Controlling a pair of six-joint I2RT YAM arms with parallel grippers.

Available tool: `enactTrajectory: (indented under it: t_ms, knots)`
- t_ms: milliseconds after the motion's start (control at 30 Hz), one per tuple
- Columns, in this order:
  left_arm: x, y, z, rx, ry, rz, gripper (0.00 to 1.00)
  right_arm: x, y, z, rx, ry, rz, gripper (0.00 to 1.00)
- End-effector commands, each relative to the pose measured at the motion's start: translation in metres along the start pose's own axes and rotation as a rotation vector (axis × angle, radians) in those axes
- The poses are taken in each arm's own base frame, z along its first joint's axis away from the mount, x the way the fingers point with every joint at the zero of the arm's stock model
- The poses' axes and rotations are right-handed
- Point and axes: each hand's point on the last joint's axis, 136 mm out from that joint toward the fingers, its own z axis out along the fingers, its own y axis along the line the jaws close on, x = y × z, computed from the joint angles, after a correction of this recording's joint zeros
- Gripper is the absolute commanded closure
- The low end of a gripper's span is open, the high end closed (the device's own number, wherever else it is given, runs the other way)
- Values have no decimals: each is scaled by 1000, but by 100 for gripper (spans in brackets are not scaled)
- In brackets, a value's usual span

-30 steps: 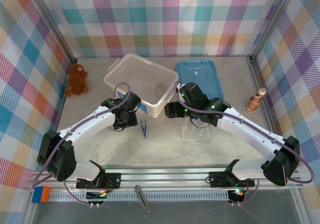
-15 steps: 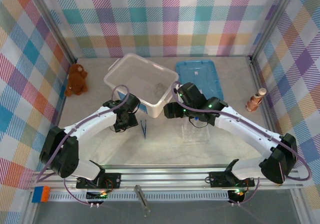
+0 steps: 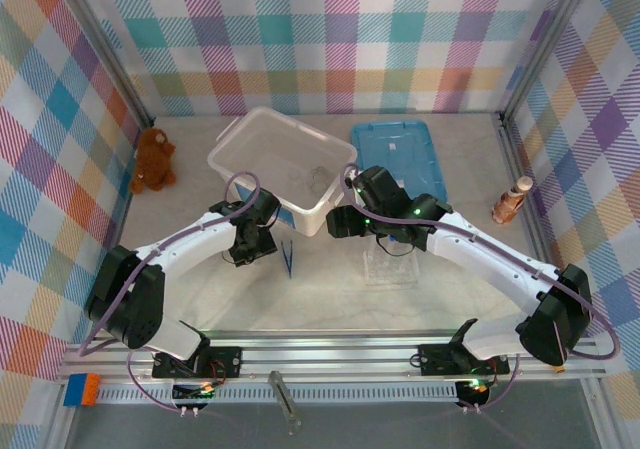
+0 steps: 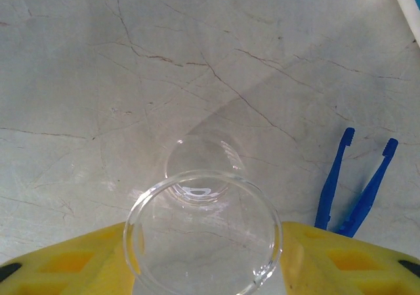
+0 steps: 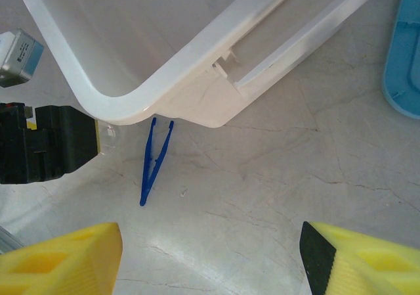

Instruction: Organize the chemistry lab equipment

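your left pincer (image 4: 205, 262) was closing on the small clear glass (image 4: 200, 196) near the bin (image 5: 216, 45); your right pincer (image 5: 210, 259) gaped empty; tweezers (image 5: 154, 160) lay beside the bin's corner.

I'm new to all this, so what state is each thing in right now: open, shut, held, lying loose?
Left gripper, jaws flanking the glass vessel; firm grip unclear.
Glass vessel, between the left gripper's jaws, mouth facing up.
Right gripper, open, empty.
Tweezers, lying loose on the table.
Storage bin, open, lid off.
Blue lid, lying flat beside the bin.
Teddy bear, untouched at the table's left edge.
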Motion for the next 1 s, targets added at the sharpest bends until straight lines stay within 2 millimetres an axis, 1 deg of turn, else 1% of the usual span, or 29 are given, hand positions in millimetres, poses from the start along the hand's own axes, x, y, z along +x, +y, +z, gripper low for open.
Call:
enactTrajectory:
  t_ms: [0,133,233,300,400,533,733,867,967]
  knots:
    - [-2,5,4,-10,2,-21,45,-7,4,0,-6,-23,-10,27]
    - [-2,6,4,-14,-2,-16,48,-7,5,1,-9,-18,-10,27]
    - [-2,7,5,-15,4,-8,53,-8,6,1,-9,-20,-9,27]
    - [-2,7,2,-16,5,2,55,-9,6,1,-10,-21,-12,27]
    - [-5,10,-9,-19,-14,18,56,-9,7,1,-11,-21,-13,27]
    - [-12,20,-38,-24,-64,33,56,-11,9,1,-17,-23,-15,27]
    - [-30,28,-98,-10,-166,60,56,-16,13,1,-32,-33,-22,27]
    - [-50,24,-138,6,-226,91,56,-17,15,2,-43,-35,-24,27]
    - [-68,15,-159,18,-246,109,56,-19,17,-1,-50,-45,-26,27]
